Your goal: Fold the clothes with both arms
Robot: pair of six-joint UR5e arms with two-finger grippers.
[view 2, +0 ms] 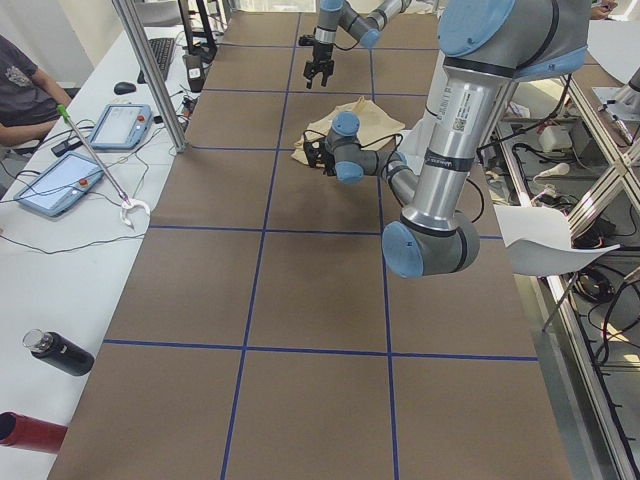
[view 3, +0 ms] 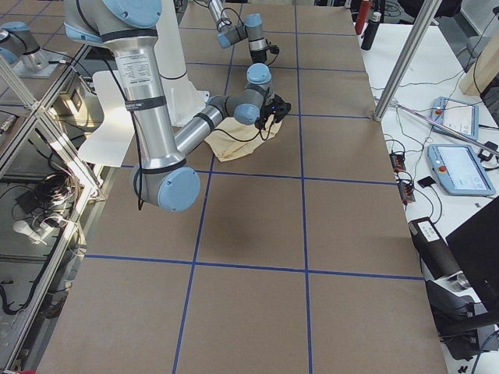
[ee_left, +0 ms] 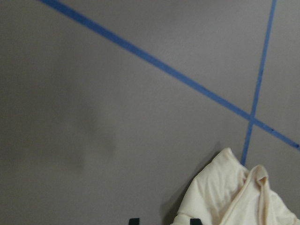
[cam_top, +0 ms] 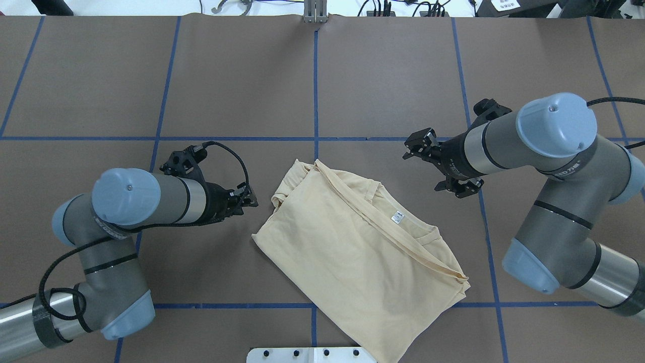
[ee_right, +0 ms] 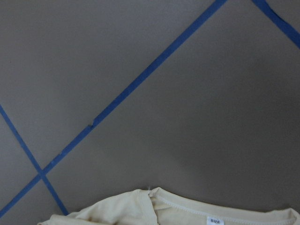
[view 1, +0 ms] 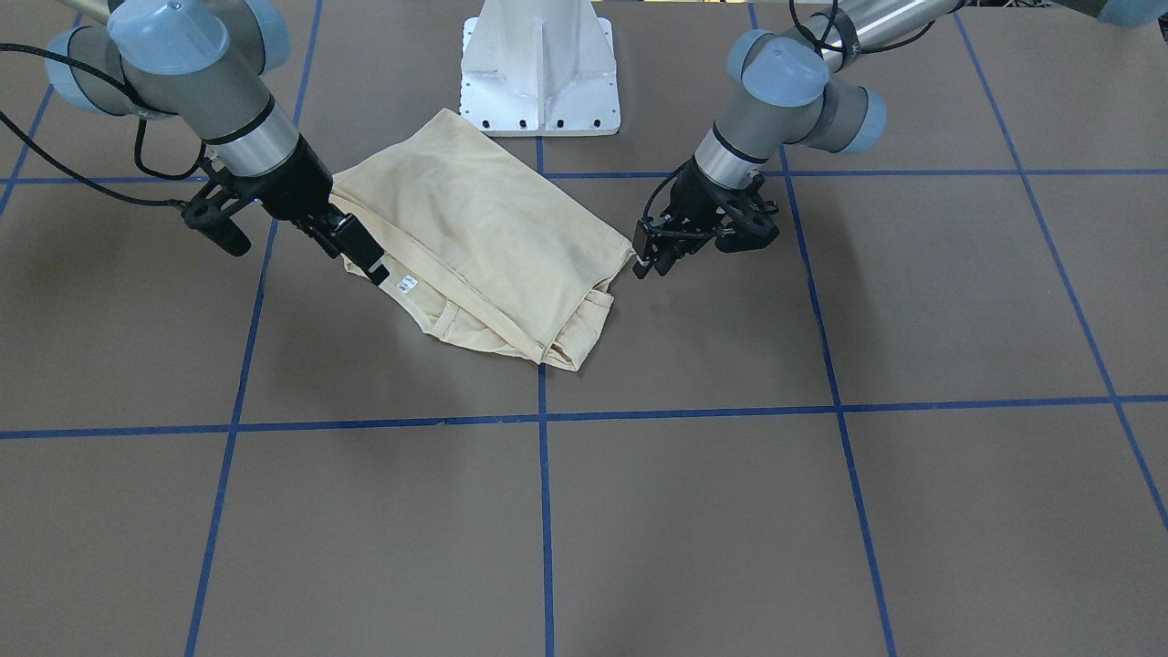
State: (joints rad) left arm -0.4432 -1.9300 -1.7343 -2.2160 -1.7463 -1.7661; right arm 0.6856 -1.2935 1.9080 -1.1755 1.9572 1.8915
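And here's the T-shirt [cam_top: 352, 252], a flat cream slab lying diagonally on the brown table [cam_top: 393, 75], one corner almost at the white pedestal base [view 1: 540, 73]. The print is tucked out of sight, and only the white neck label [cam_top: 397, 217] shows beside the collar. It looks well along, sleeves folded in, probably one more fold to come.

Both tools are empty and flank the cloth at opposite ends, which reads as lining up for a two-point pickup. The left gripper [cam_top: 249, 197] points steeply down at the bunched corner, its tips just beside the fabric. Its wrist view shows two black tips with a narrow gap and the cloth's edge between them. That arm sits low, elbow tucked and forearm sweeping in flat.

The right gripper [cam_top: 427, 169] is spread wide and carries nothing. It slants down from a raised wrist toward the collar side, near the cloth but apart from it in the overhead view. It hangs well above the table
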